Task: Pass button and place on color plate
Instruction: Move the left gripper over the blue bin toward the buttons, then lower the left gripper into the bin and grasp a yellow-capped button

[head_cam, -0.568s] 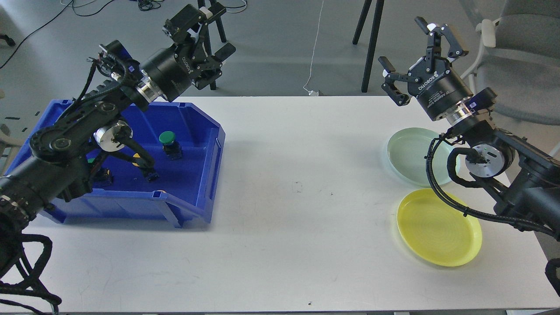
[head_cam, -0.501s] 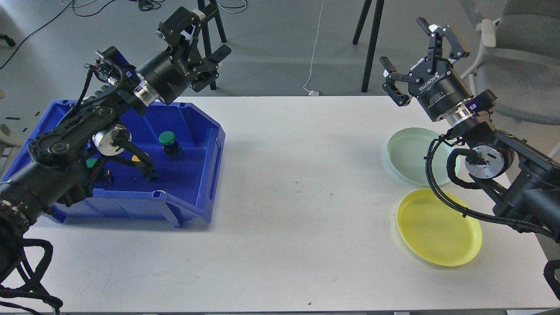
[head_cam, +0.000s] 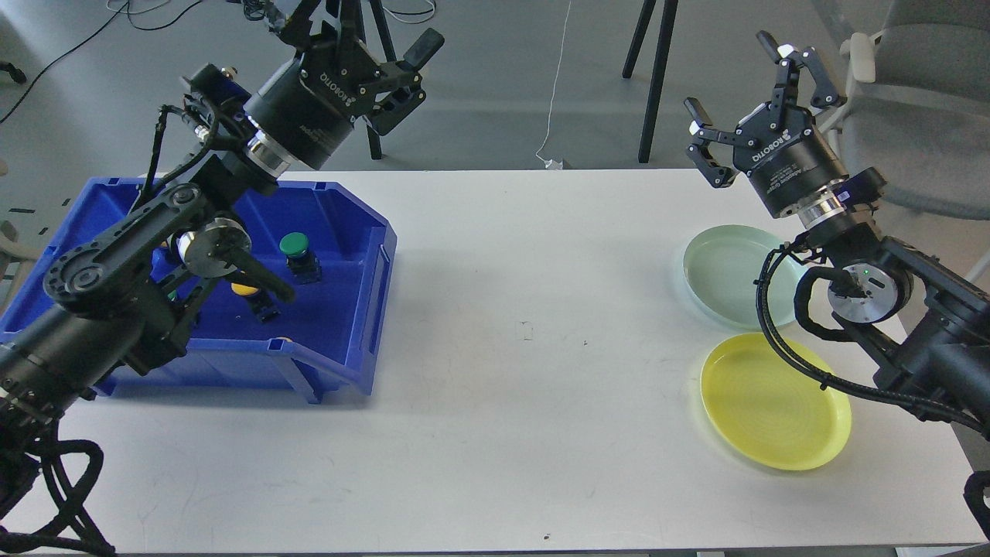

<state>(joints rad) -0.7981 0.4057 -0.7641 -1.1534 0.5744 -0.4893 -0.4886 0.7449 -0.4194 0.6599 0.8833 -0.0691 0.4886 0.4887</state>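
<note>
Both tools, left (head_cam: 352, 35) and right (head_cam: 762, 93), hang spread apart above the table's (head_cam: 495, 387) far edge.

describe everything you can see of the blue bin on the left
The blue bin is an open-topped storage bin that looks like hard plastic, with sloped walls and a lowered front lip. It rests flat on the left part of the white table. Inside stand a green-capped button and a yellow-capped button partly hidden by the left arm, which crosses over the bin. A bit of green shows behind the arm, too hidden to identify. The left claw is raised above the bin's back edge, not touching it.
</note>
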